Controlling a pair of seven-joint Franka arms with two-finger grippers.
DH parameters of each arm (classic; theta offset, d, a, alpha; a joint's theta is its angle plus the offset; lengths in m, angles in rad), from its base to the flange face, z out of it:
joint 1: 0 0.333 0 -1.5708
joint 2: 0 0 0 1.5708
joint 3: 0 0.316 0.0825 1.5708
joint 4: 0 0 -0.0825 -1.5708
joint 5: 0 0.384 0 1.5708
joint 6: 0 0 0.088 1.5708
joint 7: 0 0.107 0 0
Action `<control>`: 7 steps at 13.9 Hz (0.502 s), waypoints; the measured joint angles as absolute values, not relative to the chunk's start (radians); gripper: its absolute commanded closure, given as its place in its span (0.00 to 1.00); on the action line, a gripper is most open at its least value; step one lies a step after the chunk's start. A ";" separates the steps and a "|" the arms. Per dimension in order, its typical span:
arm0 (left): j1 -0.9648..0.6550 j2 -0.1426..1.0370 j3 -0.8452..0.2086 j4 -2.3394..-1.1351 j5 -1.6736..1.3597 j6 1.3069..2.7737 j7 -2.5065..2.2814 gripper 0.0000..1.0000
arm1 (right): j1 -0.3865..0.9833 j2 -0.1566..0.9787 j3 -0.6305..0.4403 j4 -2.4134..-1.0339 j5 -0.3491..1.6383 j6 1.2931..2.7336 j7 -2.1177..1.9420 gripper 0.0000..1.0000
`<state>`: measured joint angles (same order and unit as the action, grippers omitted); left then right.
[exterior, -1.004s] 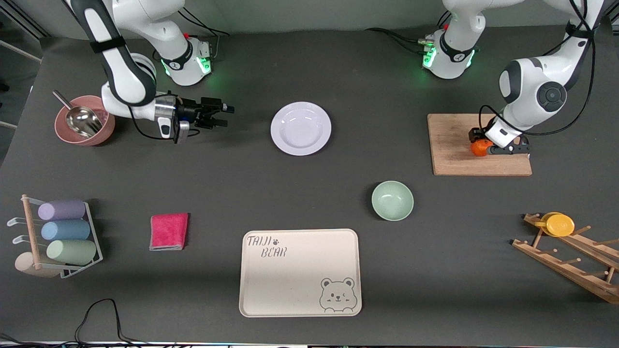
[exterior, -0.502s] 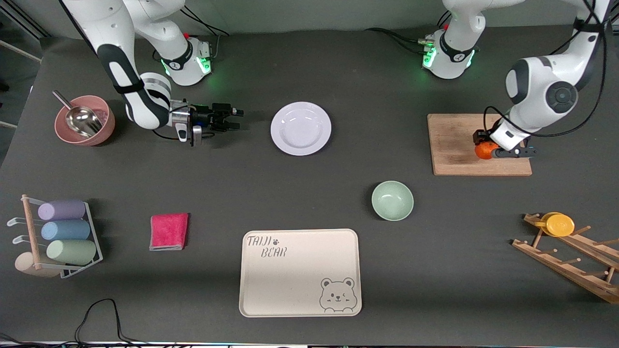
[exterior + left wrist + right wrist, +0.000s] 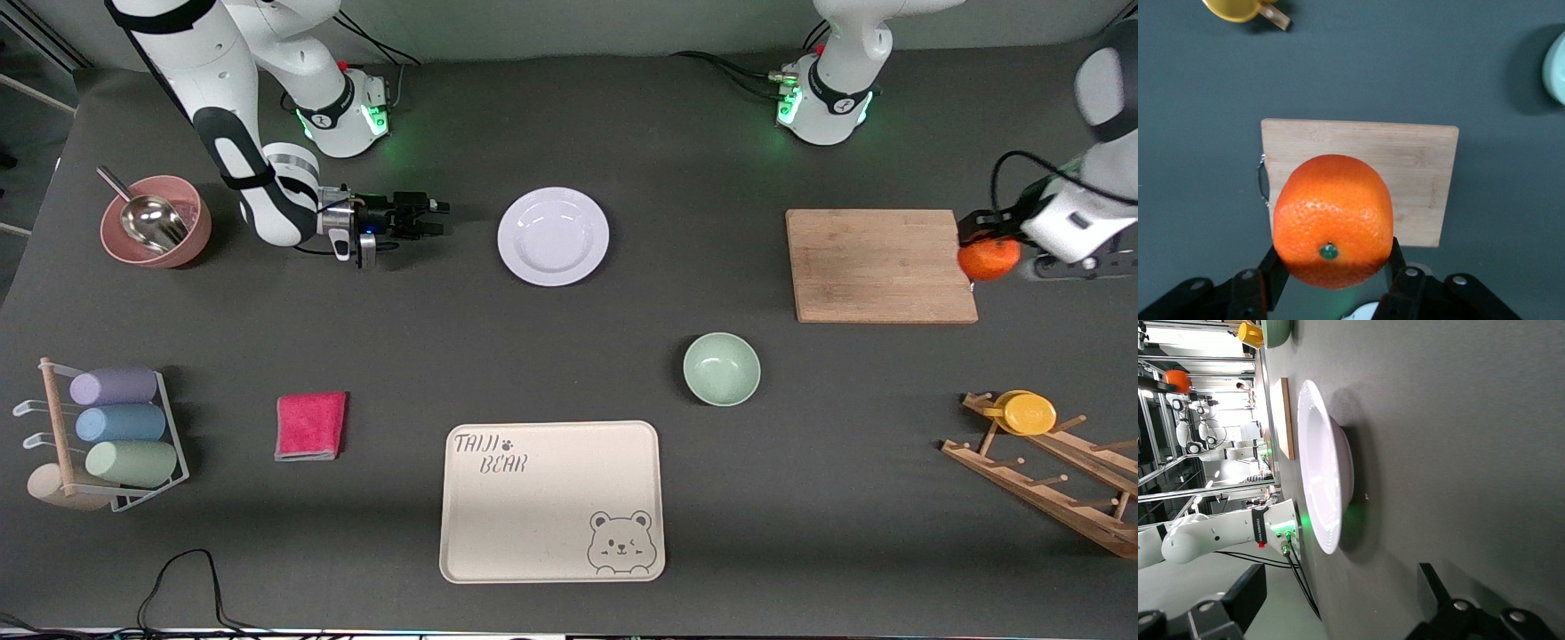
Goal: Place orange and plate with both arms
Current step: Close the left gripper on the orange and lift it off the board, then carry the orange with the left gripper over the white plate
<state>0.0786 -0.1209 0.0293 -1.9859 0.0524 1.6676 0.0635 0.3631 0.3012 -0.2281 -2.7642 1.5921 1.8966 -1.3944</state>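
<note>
front view: left gripper (image 3: pixel 1013 260) is holding the orange (image 3: pixel 989 259) in the air over the cutting board (image 3: pixel 880 265) edge at the left arm's end of the table (image 3: pixel 569 356). right gripper (image 3: pixel 425 216) is sitting low beside the plate (image 3: pixel 553 236), aimed at its rim, not touching.

left wrist view: fingers (image 3: pixel 1270 267) are clamping the orange (image 3: pixel 1333 220) on 2 sides, gripping low on the fruit, board (image 3: pixel 1418 173) below. risk: round skin, small contact, a fast swing could roll it out.

right wrist view: fingers (image 3: pixel 1248 593) are spread wide, holding nothing, plate (image 3: pixel 1325 487) just ahead on the table. risk: the shallow rim is lying flat, so the lower finger could push the plate instead of getting under it.
</note>
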 measured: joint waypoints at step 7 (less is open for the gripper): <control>0.072 0.085 0.025 -1.567 0.049 1.390 0.069 1.00 | 0.344 0.333 -0.229 -2.752 1.592 1.883 -1.425 0.41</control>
